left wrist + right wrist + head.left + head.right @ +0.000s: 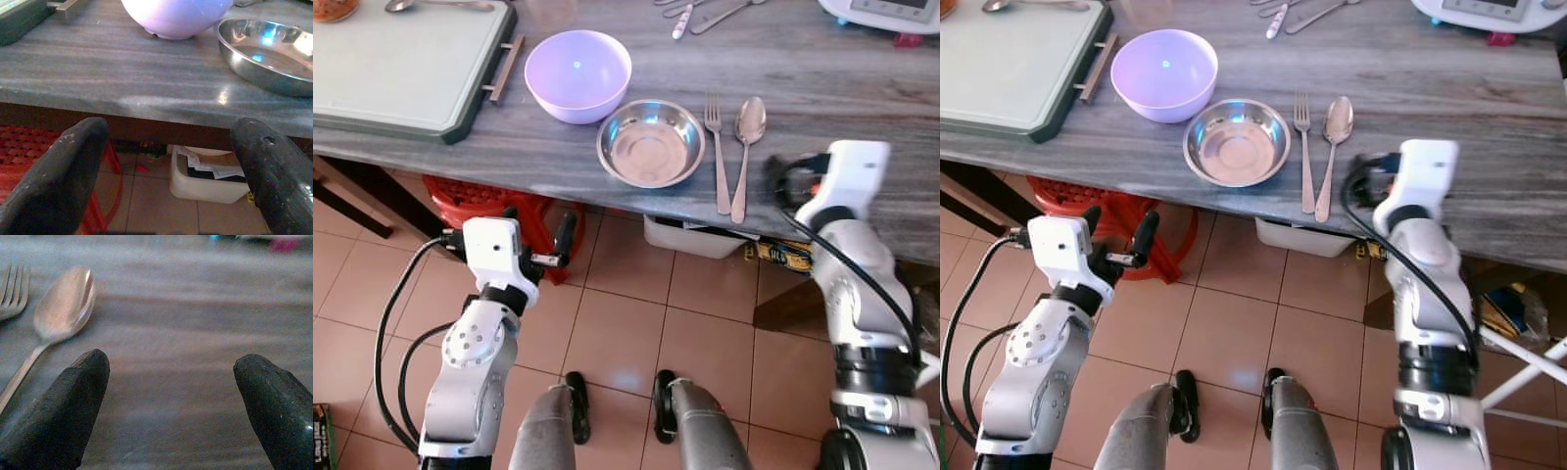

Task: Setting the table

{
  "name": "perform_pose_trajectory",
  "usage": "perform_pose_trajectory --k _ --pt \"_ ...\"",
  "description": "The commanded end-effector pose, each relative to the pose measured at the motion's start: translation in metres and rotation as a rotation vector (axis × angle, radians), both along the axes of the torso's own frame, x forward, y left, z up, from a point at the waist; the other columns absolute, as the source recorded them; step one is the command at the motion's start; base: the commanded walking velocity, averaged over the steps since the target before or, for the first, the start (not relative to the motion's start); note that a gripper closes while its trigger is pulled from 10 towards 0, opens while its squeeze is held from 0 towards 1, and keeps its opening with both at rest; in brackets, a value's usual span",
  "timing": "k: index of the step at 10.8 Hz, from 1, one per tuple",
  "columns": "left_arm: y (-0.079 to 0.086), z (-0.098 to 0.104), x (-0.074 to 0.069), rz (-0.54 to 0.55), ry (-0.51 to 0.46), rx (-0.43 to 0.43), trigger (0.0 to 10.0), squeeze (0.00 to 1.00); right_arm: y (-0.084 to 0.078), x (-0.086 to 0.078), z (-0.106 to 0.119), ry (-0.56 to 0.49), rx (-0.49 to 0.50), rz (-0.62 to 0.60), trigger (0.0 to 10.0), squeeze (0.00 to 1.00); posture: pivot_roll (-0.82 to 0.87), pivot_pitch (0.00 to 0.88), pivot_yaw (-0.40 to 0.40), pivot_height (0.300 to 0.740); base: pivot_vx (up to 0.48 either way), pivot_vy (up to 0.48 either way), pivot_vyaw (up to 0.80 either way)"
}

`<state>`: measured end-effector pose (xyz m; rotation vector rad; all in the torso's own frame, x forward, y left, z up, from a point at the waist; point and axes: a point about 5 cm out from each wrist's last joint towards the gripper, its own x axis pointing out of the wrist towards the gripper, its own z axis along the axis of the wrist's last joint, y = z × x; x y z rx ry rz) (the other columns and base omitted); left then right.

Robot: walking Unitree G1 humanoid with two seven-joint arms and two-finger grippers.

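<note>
A lilac bowl (pixel 578 73) stands on the grey wooden table (pixel 822 88). In front of it, to the right, is an empty steel bowl (pixel 651 143). A fork (pixel 717 147) and a spoon (pixel 744 147) lie side by side just right of the steel bowl, handles toward the table's front edge. My right gripper (pixel 788 178) hovers low over the table right of the spoon (pixel 63 303), open and empty. My left gripper (pixel 536 237) is just in front of the front edge, open with nothing in it, facing the two bowls (pixel 176 17).
A pale green board (pixel 401 69) with a side handle lies at the back left. Loose cutlery (pixel 705 15) and a white appliance (pixel 886 15) sit at the back. Under the table are a red stool (pixel 480 201) and a white tub (pixel 695 238) on tiled floor.
</note>
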<state>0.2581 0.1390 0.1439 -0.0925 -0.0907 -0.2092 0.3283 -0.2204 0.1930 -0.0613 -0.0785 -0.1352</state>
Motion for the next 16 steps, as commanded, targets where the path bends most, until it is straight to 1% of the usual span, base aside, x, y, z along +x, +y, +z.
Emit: perform_pose_trajectory --k 1,2,3,4,5,6,7,8,9,11,12,13,15,16 --pt "0.002 -0.003 -0.001 0.010 0.008 0.005 10.0 0.00 -0.001 -0.007 0.009 -0.079 -0.028 -0.039 10.0 0.00 -0.01 0.292 0.024 0.740 0.000 0.000 0.00" --pt "0.004 -0.002 -0.001 0.014 0.004 0.002 10.0 0.00 0.005 -0.015 0.023 -0.198 -0.102 -0.053 10.0 0.00 -0.01 0.280 0.027 0.740 0.000 0.000 0.00" --pt "0.004 -0.003 -0.001 0.015 0.006 0.000 10.0 0.00 0.011 -0.018 0.026 -0.235 -0.126 -0.049 10.0 0.00 -0.02 0.264 0.029 0.740 0.000 0.000 0.00" --pt "0.003 -0.006 0.000 0.016 0.010 -0.005 10.0 0.00 0.023 -0.023 0.028 -0.277 -0.165 -0.025 10.0 0.00 -0.02 0.238 0.031 0.740 0.000 0.000 0.00" --pt "0.003 -0.006 0.001 0.024 0.005 -0.012 10.0 0.00 0.029 -0.025 0.023 -0.280 -0.161 0.000 10.0 0.00 -0.02 0.218 0.027 0.740 0.000 0.000 0.00" --pt "0.004 -0.004 0.004 0.042 -0.001 -0.013 10.0 0.00 0.034 -0.028 0.017 -0.267 -0.150 0.025 10.0 0.00 -0.02 0.204 0.024 0.740 0.000 0.000 0.00" --pt "0.011 -0.005 0.007 0.102 -0.010 0.007 10.0 0.00 0.041 -0.036 0.000 -0.229 -0.141 0.059 10.0 0.00 -0.02 0.170 0.017 0.740 0.000 0.000 0.00" --pt "0.015 -0.006 0.009 0.144 -0.010 0.010 10.0 0.00 0.044 -0.042 -0.012 -0.201 -0.140 0.066 10.0 0.00 -0.02 0.141 0.012 0.740 0.000 0.000 0.00" --pt "0.018 -0.006 0.010 0.162 -0.017 0.005 10.0 0.00 0.047 -0.047 -0.022 -0.180 -0.130 0.069 10.0 0.00 -0.01 0.122 0.011 0.740 0.000 0.000 0.00" --pt "0.018 -0.007 0.012 0.172 -0.024 0.004 10.0 0.00 0.048 -0.046 -0.028 -0.163 -0.122 0.078 10.0 0.00 -0.02 0.106 0.012 0.740 0.000 0.000 0.00" --pt "0.016 -0.007 0.015 0.159 -0.031 0.006 10.0 0.00 0.047 -0.039 -0.031 -0.127 -0.054 0.086 10.0 0.00 -0.02 0.107 0.012 0.740 0.000 0.000 0.00" --pt "0.016 -0.007 0.016 0.156 -0.033 0.009 10.0 0.00 0.051 -0.034 -0.031 -0.114 -0.022 0.148 10.0 0.00 -0.03 0.118 0.012 0.740 0.000 0.000 0.00" --pt "0.016 -0.008 0.013 0.155 -0.033 0.016 10.0 0.00 0.055 -0.033 -0.035 -0.073 0.048 0.224 10.0 0.00 -0.02 0.137 0.011 0.740 0.000 0.000 0.00" --pt "0.017 -0.009 0.012 0.155 -0.032 0.019 10.0 0.00 0.052 -0.033 -0.038 -0.057 0.090 0.215 10.0 0.00 -0.02 0.146 0.013 0.740 0.000 0.000 0.00"
